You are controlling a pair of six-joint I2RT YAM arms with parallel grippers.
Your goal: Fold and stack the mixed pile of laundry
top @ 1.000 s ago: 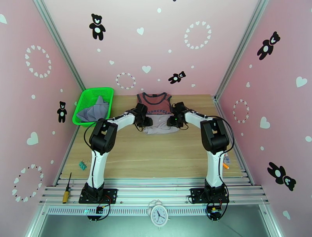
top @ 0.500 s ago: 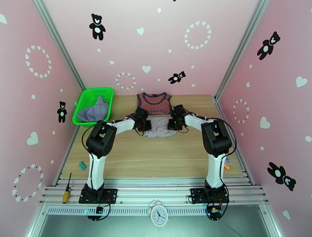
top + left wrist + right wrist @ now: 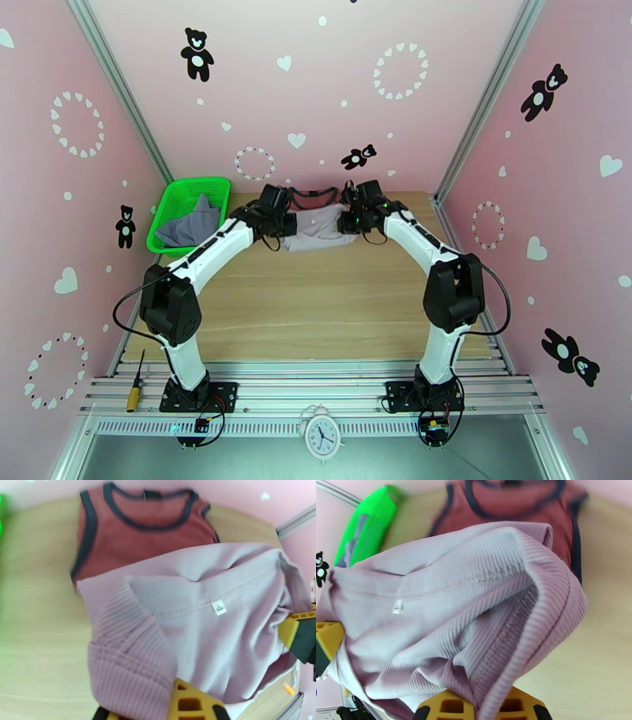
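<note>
A pale mauve-beige piece (image 3: 316, 225) of the mixed laundry pile hangs stretched between my two grippers at the back of the table. My left gripper (image 3: 281, 223) is shut on its left edge and my right gripper (image 3: 352, 219) is shut on its right edge. The brick-red tank top (image 3: 313, 193) lies flat underneath, with just its dark-trimmed neckline showing. The left wrist view has the ribbed mauve cloth (image 3: 197, 638) pinched in my gripper (image 3: 158, 705), above the tank top (image 3: 146, 531). In the right wrist view the cloth (image 3: 454, 610) bunches in my gripper (image 3: 480, 705).
A green mesh basket (image 3: 178, 197) at the back left holds a grey-lavender shirt (image 3: 189, 226). A screwdriver (image 3: 136, 381) and a small green clip (image 3: 167, 335) lie near the front left rail. A white clock (image 3: 321, 434) stands at the front. The pink back wall is close behind the garments.
Both grippers shut on the mauve piece's near edge and carried it away from me, over the tank top. Both arms stretched toward the back wall.
</note>
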